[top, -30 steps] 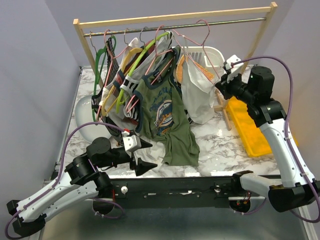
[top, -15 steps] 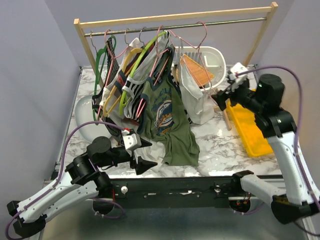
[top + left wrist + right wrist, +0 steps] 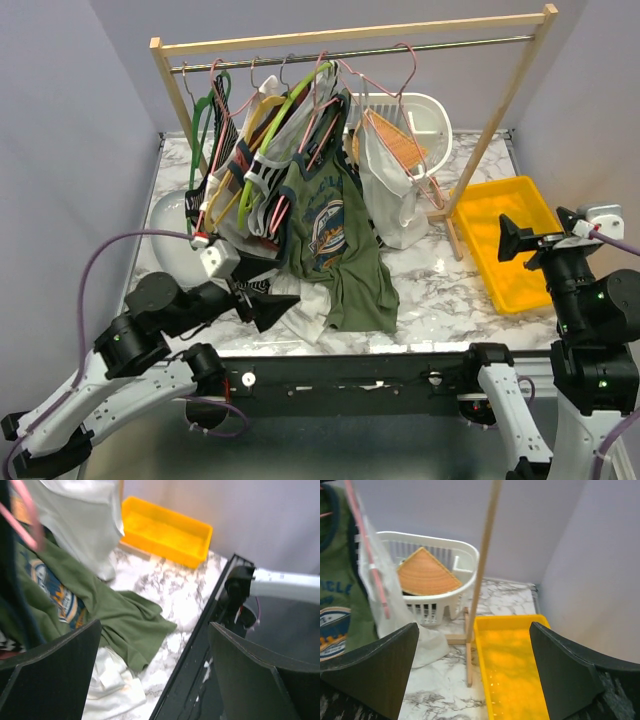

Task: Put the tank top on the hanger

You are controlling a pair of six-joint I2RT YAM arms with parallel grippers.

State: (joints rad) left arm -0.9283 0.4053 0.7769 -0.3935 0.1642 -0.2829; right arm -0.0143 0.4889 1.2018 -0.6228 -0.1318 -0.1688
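My jaws stand wide apart on both sides, left gripper [image 3: 272,304] and right gripper [image 3: 512,240] holding nothing. The tank top [image 3: 392,200] hangs on the hanger [image 3: 376,582], hooked over the rail [image 3: 450,45], so the job looks done. On the olive top [image 3: 335,605], a word ending in "CLE" shows.

Cloth tank top [image 3: 392,200], wire hanger [image 3: 370,562], wooden rack [image 3: 350,31]

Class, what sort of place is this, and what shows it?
Likely a robot test bench staged as a laundry corner: clothes rail crowded with garments, white laundry basket, marble-look table.
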